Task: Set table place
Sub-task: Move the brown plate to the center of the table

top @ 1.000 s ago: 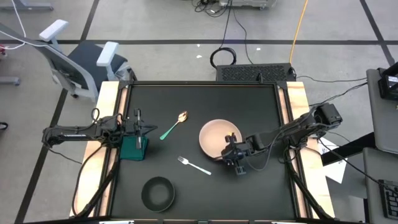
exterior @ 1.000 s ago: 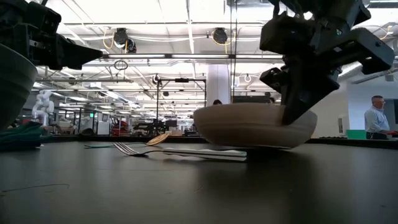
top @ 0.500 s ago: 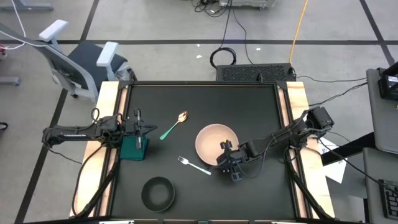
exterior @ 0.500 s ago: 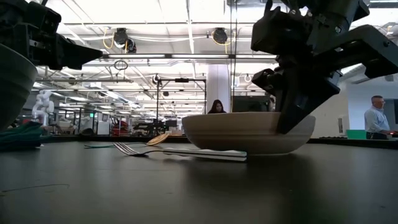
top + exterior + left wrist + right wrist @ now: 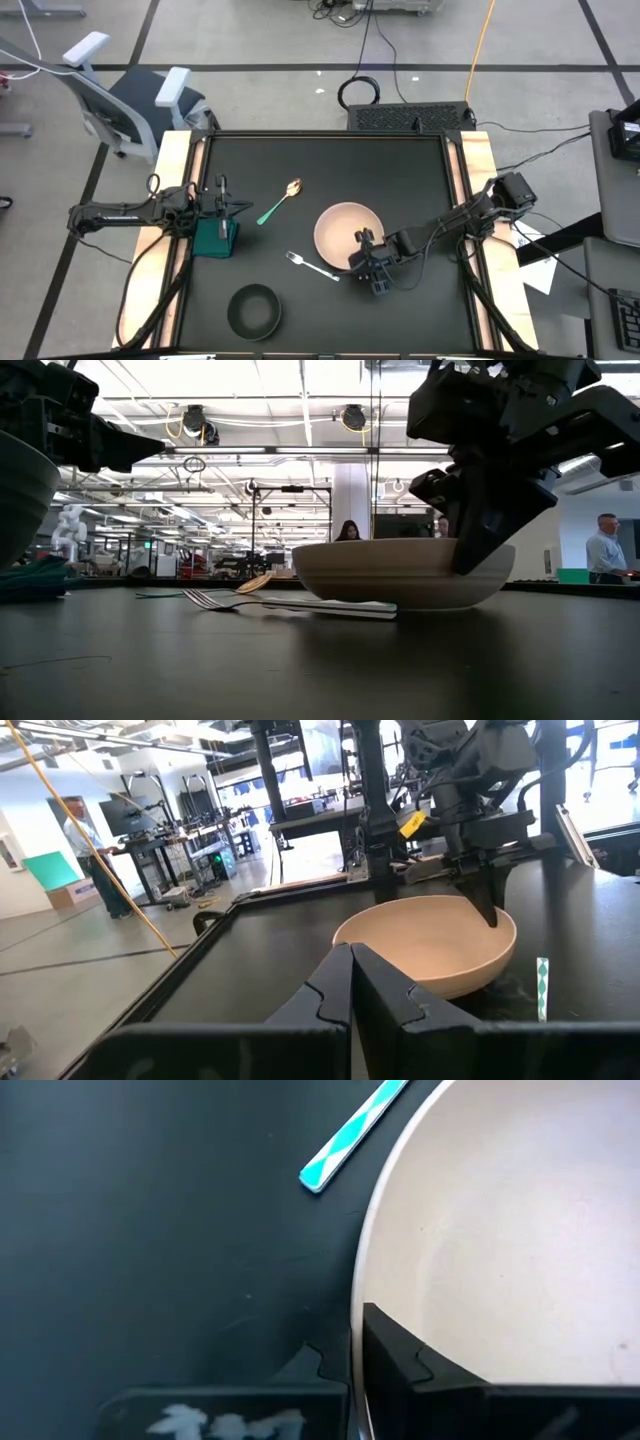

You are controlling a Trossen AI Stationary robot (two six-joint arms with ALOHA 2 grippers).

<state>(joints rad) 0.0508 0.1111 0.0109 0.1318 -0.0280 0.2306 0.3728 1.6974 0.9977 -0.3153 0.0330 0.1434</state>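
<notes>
No writing to read anywhere. One black table (image 5: 330, 160). One pink-beige bowl (image 5: 340, 225) near the middle, flat now, not tipped up like a second ago, and a little more toward the left side. One black bowl (image 5: 253, 310) near the front edge. One green cloth (image 5: 213, 238) by the left side. One fork (image 5: 312, 266) just beside the pink-beige bowl. One green-handled spoon (image 5: 279, 201) farther back. Right gripper (image 5: 366, 256) pinching the pink-beige bowl's rim, fingers pressed together on it. Left gripper (image 5: 232, 208) over the cloth, fingers pressed together, holding nothing.
</notes>
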